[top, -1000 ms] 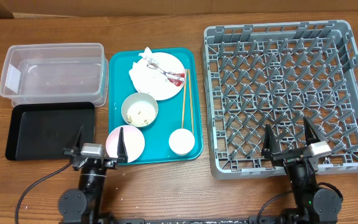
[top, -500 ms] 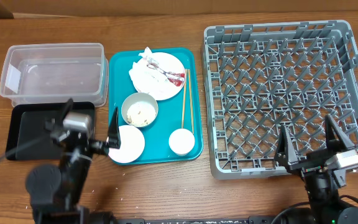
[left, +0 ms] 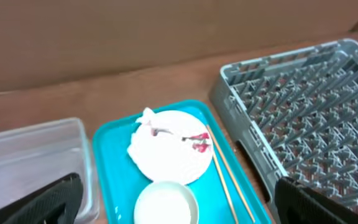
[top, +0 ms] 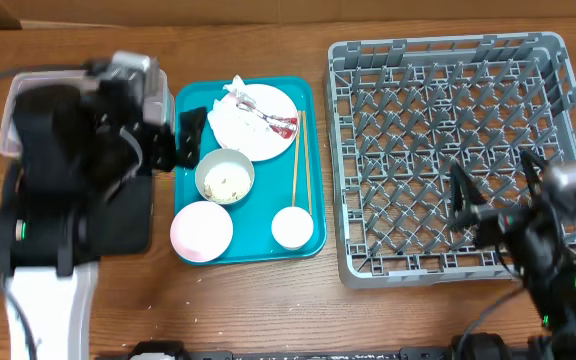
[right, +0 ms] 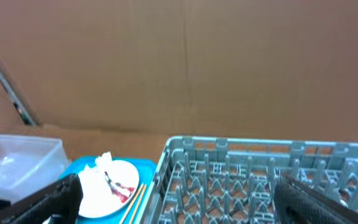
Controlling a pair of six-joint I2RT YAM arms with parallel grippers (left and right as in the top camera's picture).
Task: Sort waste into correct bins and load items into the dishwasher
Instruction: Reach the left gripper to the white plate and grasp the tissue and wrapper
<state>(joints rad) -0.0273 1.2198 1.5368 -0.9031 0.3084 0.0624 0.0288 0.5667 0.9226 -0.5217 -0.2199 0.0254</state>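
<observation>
On the teal tray (top: 188,100) a white plate (top: 263,140) carries a crumpled napkin (top: 230,115) and a red-and-white wrapper (top: 284,126). In front of it stand a grey-green bowl (top: 225,178) with rice scraps, a pink bowl (top: 201,230) and a white cup (top: 292,228). The chopsticks (top: 301,165) lie along the tray's right side. My left gripper (top: 176,140) is open and empty, raised over the tray's left edge; in the left wrist view (left: 179,208) it faces the white plate. My right gripper (top: 495,195) is open and empty above the front right of the grey dish rack (top: 448,60).
The clear tub (left: 30,155) and the black tray (top: 138,225) lie left of the teal tray, largely hidden by my left arm in the overhead view. A brown cardboard wall (right: 179,62) stands behind the table. The dish rack (right: 260,174) holds nothing.
Both arms rose from the table's front edge. The left arm swung back over the tub and black tray to the teal tray's left side. The right arm moved over the rack's front right.
</observation>
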